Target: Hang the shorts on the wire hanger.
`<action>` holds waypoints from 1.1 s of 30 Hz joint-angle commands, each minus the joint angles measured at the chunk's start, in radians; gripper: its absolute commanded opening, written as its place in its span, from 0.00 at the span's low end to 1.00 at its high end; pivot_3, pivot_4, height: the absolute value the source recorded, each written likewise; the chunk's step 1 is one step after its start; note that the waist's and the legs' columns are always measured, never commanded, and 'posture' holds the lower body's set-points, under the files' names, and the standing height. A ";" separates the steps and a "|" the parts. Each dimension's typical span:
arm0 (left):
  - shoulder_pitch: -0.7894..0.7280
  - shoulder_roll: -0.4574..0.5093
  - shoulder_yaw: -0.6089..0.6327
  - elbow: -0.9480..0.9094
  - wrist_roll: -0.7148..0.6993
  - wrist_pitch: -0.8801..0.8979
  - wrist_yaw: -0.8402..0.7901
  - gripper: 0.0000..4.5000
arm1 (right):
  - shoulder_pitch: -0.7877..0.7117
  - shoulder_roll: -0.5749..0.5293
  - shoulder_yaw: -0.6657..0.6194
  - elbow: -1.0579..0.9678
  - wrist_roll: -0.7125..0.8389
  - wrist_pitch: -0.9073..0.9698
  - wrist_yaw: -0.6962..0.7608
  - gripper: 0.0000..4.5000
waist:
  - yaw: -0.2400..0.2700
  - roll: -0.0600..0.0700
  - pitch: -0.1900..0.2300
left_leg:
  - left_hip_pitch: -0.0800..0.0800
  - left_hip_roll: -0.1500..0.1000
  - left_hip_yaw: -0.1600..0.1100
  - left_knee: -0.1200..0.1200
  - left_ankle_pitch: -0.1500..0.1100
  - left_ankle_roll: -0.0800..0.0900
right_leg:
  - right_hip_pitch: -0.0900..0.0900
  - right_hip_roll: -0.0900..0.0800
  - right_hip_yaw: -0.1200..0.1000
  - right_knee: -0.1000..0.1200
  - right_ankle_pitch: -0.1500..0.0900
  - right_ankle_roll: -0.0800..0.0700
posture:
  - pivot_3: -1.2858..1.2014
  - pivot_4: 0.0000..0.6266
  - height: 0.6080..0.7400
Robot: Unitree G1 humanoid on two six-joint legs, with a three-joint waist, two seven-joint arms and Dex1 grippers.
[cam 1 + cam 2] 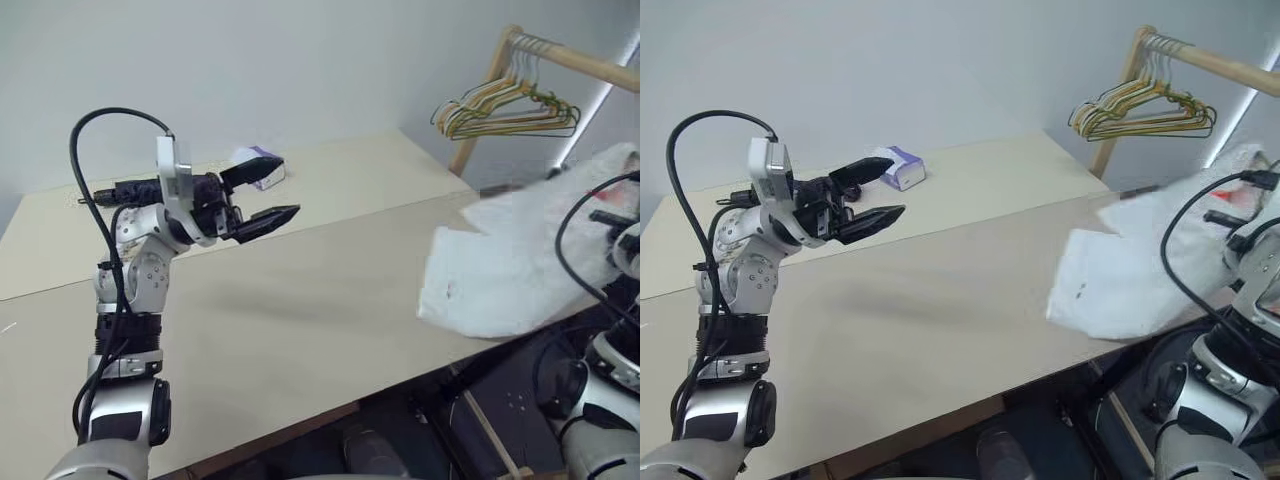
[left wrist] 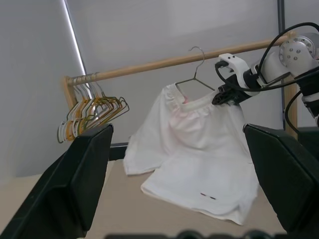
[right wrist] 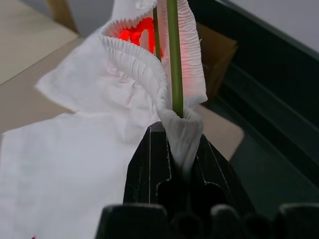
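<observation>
The white shorts (image 2: 194, 154) hang by their gathered waistband from the thin wire hanger (image 2: 195, 79). Their legs trail onto the table's right end (image 1: 500, 275). A small dark-and-red mark sits near one hem. My right gripper (image 2: 225, 95) is shut on the waistband and the hanger's wire together, seen close up in the right wrist view (image 3: 182, 142). The hanger's curled hook stands up by the wooden rail (image 2: 149, 64); I cannot tell if it touches. My left gripper (image 1: 268, 197) is open and holds nothing, raised over the table's left part, far from the shorts.
A bunch of yellow, green and white hangers (image 1: 510, 112) hangs at the rail's end near its upright post. A small purple-and-white tissue box (image 1: 262, 168) sits at the back of the beige table (image 1: 300, 300). A dark floor lies below the table's front edge.
</observation>
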 commanded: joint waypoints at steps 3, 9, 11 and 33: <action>0.027 0.003 -0.013 -0.077 -0.006 0.011 0.044 1.00 | -0.163 -0.053 -0.050 0.158 -0.032 -0.061 -0.066 0.02 | -0.021 0.000 0.000 | 0.002 -0.001 0.001 -0.001 0.000 0.001 | 0.002 0.000 0.002 -0.003 0.000 0.000 | 0.39 0.00 1.00; 0.039 0.011 -0.029 -0.103 -0.010 0.020 0.063 1.00 | -0.381 -0.124 -0.122 0.474 -0.011 -0.155 -0.111 0.02 | -0.043 0.001 0.001 | 0.006 -0.002 0.003 -0.005 0.000 0.001 | 0.005 -0.001 0.004 -0.006 0.000 0.001 | 0.39 0.00 1.00; 0.040 0.016 -0.033 -0.103 -0.007 0.018 0.064 1.00 | -0.441 -0.148 -0.156 0.567 -0.005 -0.182 -0.131 0.02 | -0.045 0.002 0.001 | 0.007 -0.002 0.004 -0.007 0.000 0.001 | 0.006 -0.001 0.004 -0.007 0.000 0.001 | 0.39 0.00 1.00; 0.032 0.000 -0.044 -0.113 -0.039 0.007 0.046 1.00 | -0.568 -0.354 -0.245 1.358 0.218 -0.641 -0.383 0.02 | -0.072 -0.001 0.012 | 0.027 -0.002 0.006 -0.016 -0.001 0.001 | 0.030 -0.001 0.006 -0.021 -0.005 0.008 | 0.39 0.00 1.00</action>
